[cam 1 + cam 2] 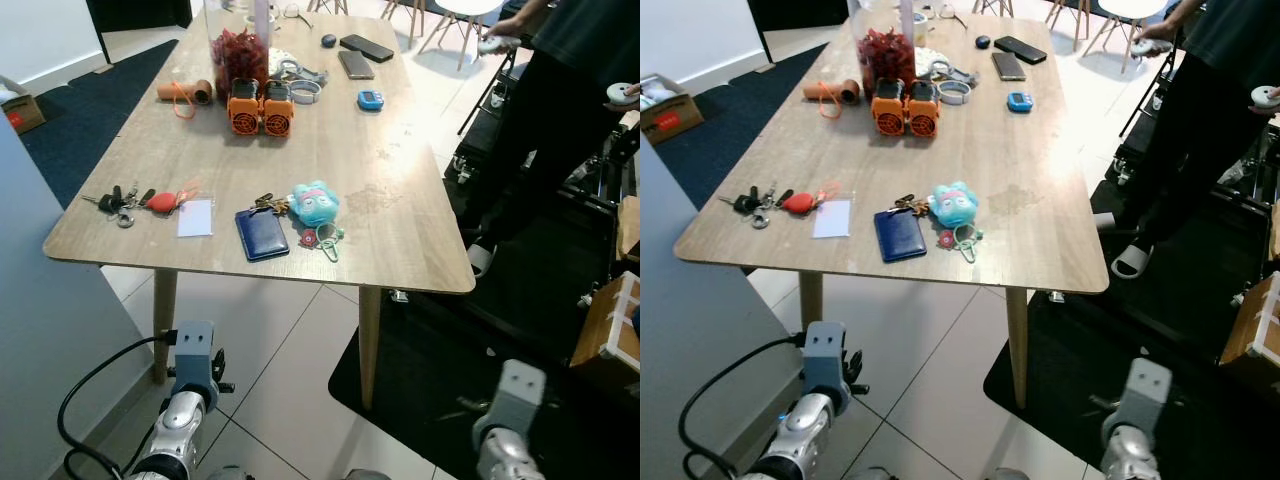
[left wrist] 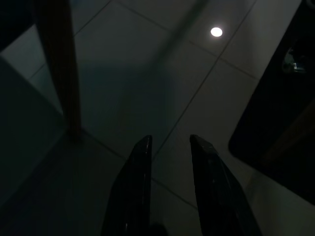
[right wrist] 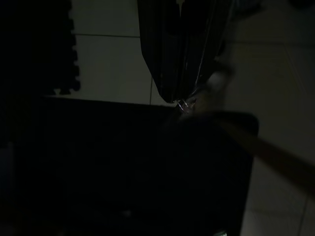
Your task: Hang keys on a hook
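Right now the robot is standing back from the wooden surface, looking down at it, with both arms hanging low over the tiled floor. Along the near edge, a bunch of keys with a red fob is lying at the robot's left, just beside a white card. A second bunch of keys is lying further right, touching the top of a dark blue wallet and just beside a turquoise plush charm; a pale green carabiner is resting below the charm. Further back, two orange gadgets are standing side by side in front of a clear jar of red pieces, and a small blue timer and two dark phones are lying near the far right edge. A person in dark clothes is standing to the right of the surface.

In its wrist view, the left hand is pointing at the dim floor beside a wooden leg, its fingers spread with a gap between them. The right hand is hanging over a black mat; that view is too dark, and I cannot tell whether it is spread or pressed together.
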